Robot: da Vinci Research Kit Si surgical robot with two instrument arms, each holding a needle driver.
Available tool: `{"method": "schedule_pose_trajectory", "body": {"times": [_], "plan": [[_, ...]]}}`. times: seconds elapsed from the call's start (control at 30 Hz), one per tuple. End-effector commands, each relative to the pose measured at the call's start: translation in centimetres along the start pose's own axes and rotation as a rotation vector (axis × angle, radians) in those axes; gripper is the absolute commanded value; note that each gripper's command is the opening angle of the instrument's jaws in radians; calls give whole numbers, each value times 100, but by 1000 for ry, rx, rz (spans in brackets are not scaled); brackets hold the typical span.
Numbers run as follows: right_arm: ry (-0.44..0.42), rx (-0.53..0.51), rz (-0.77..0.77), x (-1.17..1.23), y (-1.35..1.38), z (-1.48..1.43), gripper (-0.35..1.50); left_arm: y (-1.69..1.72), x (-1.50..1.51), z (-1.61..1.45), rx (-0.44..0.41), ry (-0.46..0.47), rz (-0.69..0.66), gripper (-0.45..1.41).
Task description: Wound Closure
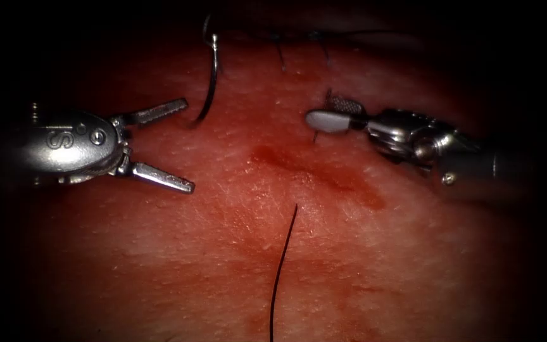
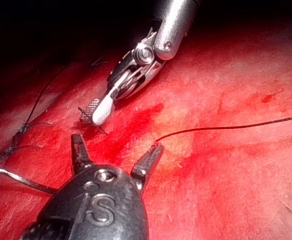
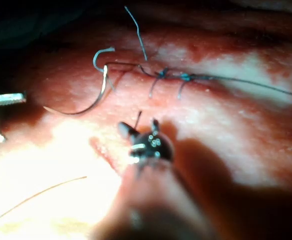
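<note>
The curved needle (image 1: pixel 211 79) lies free on the tissue (image 1: pixel 375 266), held by neither tool, just beyond the left tool's upper jaw. My left tool (image 1: pixel 188 144) stands with jaws spread wide and nothing between them. My right tool (image 1: pixel 320 110) is to the right of the needle, its jaws parted; a short dark thread end (image 1: pixel 316 135) is carried at its jaws. The needle (image 3: pixel 100 95) trails thread to the knotted stitches (image 3: pixel 173 76). In the left wrist view the left tool (image 2: pixel 116 150) faces the right tool (image 2: pixel 95 112).
The stitched line with dark knots (image 1: pixel 299 37) runs along the far edge. A loose dark thread (image 1: pixel 282 266) lies on the near tissue, pointing toward the middle. A streak of red fluid (image 1: pixel 324 177) slants below the right tool.
</note>
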Motion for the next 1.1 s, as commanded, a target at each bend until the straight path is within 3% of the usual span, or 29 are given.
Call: {"method": "schedule_pose_trajectory", "body": {"times": [0.03,0.07,0.17,0.47,0.7,0.73,1.1], "plan": [[4,4,-3,0,-3,13,118,0,-1,8,-2,3,7,46],[5,3,-3,0,-3,14,116,0,-1,8,-3,4,7,44],[6,-24,-62,1,-3,12,-35,0,-1,8,-8,8,13,36],[98,-75,-143,24,-9,-5,-35,2,-1,11,-18,16,15,26],[188,-3,-161,47,-41,-28,-35,6,-1,16,-25,23,18,19],[214,14,-173,53,-56,-33,-35,9,1,17,-34,30,19,17],[235,28,-195,58,-67,-37,-35,20,6,17,-72,32,60,14]]}}
